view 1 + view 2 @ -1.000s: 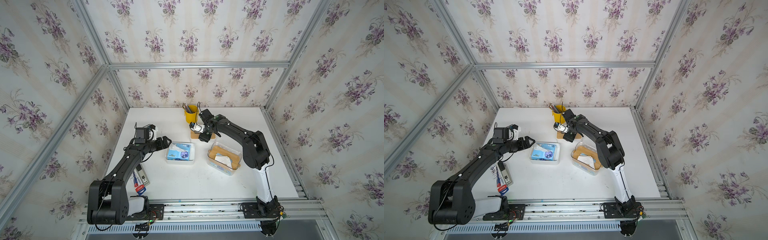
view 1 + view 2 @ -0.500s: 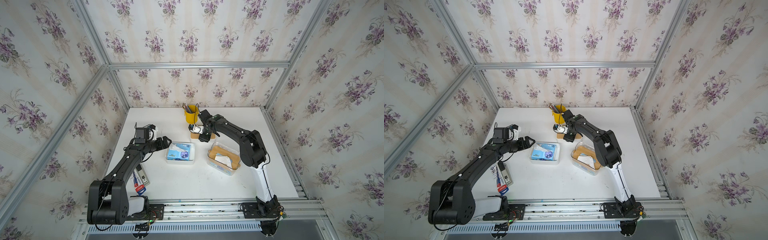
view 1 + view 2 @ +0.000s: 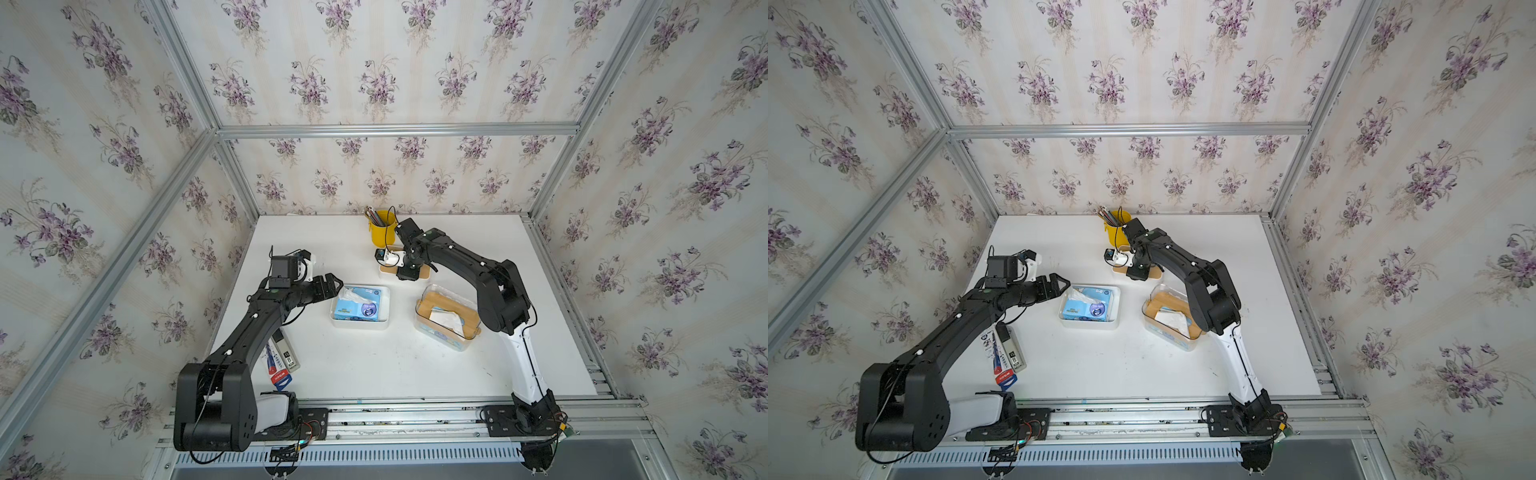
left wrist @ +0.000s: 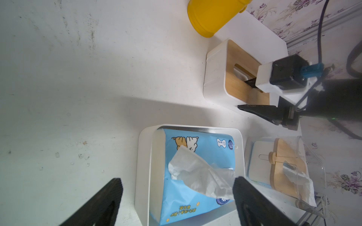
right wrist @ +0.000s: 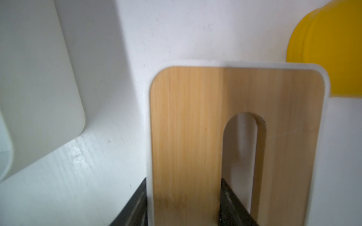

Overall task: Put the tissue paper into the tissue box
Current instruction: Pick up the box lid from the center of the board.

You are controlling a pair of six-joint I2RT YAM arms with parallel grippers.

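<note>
The pack (image 3: pixel 358 306) is soft blue film printed with a cartoon. It lies flat in a white tray (image 3: pixel 360 326) with rounded corners, near the middle of the table (image 3: pixel 374 370). A crumpled, half-translucent tissue (image 4: pixel 197 174) stands up out of its slit. The left gripper (image 4: pixel 177 179) hangs just beside the tray's left end. Its black tapered fingers (image 4: pixel 109 197) are spread wide and hold nothing.

Farther back, just beside a yellow cup (image 3: pixel 380 237) of pencils, stands the box (image 4: pixel 214 78). It has matte white plastic walls and rounded corners, and it is topped by a bamboo lid (image 5: pixel 186 127) with straight grain and a long, round-ended slot (image 5: pixel 241 146). The right gripper (image 4: pixel 242 94) is down on it. One finger (image 5: pixel 233 201) reaches into the slot and the other (image 4: pixel 260 112) lies outside the white wall, so the jaws straddle a strip of lid and wall. Both fingers are closed against that strip, gripping it.

To the right of the tray and apart from it sits a clear box (image 3: pixel 442 341) of glossy plastic. It has a two-piece bamboo top (image 3: pixel 432 306), and white paper (image 3: pixel 446 321) pokes up through the gap. Under the left arm lie a few flat packets (image 3: pixel 282 357) — too small to read.
</note>
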